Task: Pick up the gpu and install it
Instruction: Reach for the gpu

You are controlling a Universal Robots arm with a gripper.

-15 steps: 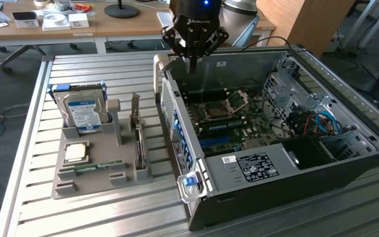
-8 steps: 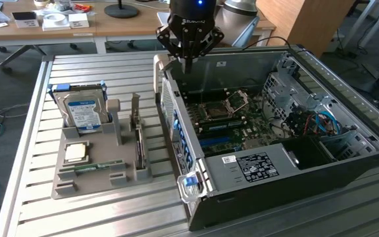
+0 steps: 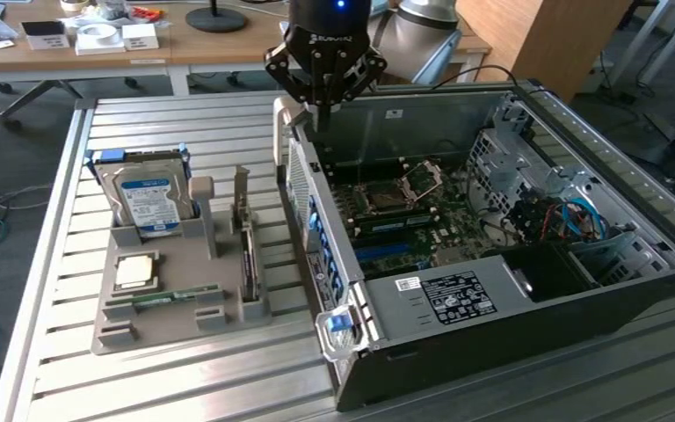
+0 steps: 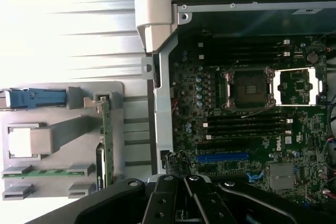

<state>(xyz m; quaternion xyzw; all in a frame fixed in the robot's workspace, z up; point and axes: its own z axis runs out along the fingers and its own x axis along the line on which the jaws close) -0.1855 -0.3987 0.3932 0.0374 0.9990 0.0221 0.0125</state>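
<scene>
Exterior view: black gripper (image 3: 323, 105) pinched together, empty, over black computer case (image 3: 526, 352) (tray-side wall). Wrist view: dark green gpu (image 4: 104, 129) edge-up in grey tray (image 4: 118, 103).

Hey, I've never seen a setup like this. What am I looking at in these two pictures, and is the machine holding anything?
It is a robot arm. Its tool, a claw, hangs shut over the back edge of an open computer case, and I see nothing in it. One picture comes from a camera off the arm. The other comes from a camera on the arm's wrist, looking down at the motherboard. On the slatted metal table beside the case sits a grey tray. It holds a hard drive, a processor chip, a RAM stick and the gpu, which stands on edge, not yet picked up.
</scene>
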